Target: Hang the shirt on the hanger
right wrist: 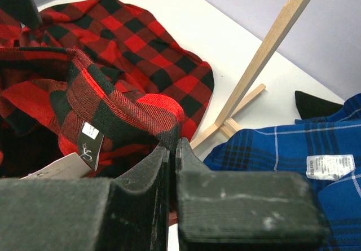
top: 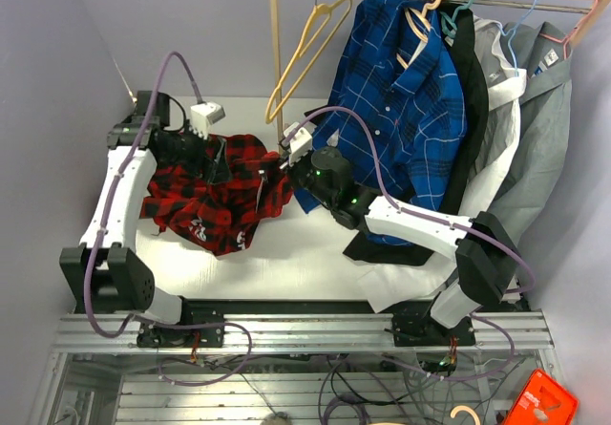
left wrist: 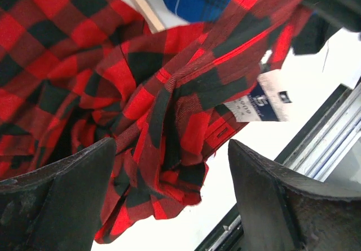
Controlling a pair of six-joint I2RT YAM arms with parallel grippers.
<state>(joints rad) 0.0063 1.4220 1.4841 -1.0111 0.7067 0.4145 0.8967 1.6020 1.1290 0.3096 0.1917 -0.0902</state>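
Observation:
The red-and-black plaid shirt (top: pixel 224 196) lies bunched on the white table, left of centre. My right gripper (top: pixel 286 160) is shut on a fold of its collar edge at the shirt's right side; the right wrist view shows the jaws (right wrist: pixel 173 144) pinched on the fabric (right wrist: pixel 124 42) beside a black size tag (right wrist: pixel 90 141). My left gripper (top: pixel 216 164) is over the shirt's middle, jaws wide open, with loose fabric (left wrist: pixel 152 110) hanging between the fingers (left wrist: pixel 62 200) and not held. A white-and-navy label (left wrist: pixel 271 101) shows. The pale yellow hanger (top: pixel 307 51) hangs from the rack rail, empty.
A wooden rack post (top: pixel 276 53) stands just behind the shirt; its foot shows in the right wrist view (right wrist: pixel 265 53). A blue plaid shirt (top: pixel 401 91), a black garment (top: pixel 468 110) and grey shirts (top: pixel 544 129) hang at the right, reaching the table.

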